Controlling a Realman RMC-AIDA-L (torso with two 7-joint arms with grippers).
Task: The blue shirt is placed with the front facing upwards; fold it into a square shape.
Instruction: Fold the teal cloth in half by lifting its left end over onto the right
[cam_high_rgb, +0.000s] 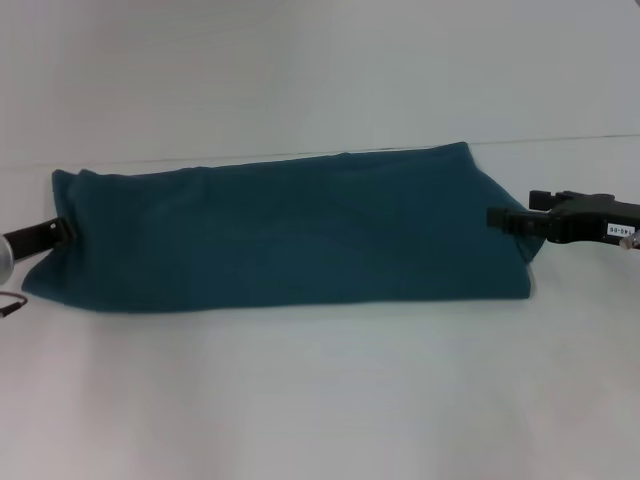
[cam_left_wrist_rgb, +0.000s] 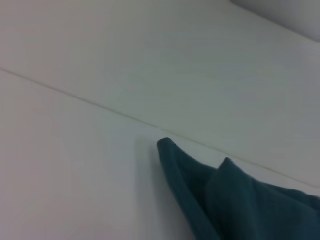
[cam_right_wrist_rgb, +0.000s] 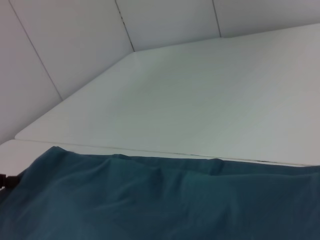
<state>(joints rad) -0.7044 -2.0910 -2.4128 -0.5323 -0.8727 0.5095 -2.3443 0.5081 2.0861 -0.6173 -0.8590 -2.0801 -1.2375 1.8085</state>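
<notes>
The blue shirt (cam_high_rgb: 290, 235) lies folded into a long teal band across the white table, plain side up with no lettering showing. At the band's left end, my left gripper (cam_high_rgb: 66, 230) is shut on the cloth edge. My right gripper (cam_high_rgb: 497, 217) reaches in from the right and is open above the shirt's right end, which bulges out towards it. The left wrist view shows two raised corners of the shirt (cam_left_wrist_rgb: 235, 200). In the right wrist view the shirt (cam_right_wrist_rgb: 160, 200) stretches away with soft wrinkles.
The white table (cam_high_rgb: 320, 400) runs wide in front of and behind the shirt. A seam in the table (cam_high_rgb: 560, 140) runs along the shirt's far edge. A thin cable (cam_high_rgb: 10, 305) hangs at the far left.
</notes>
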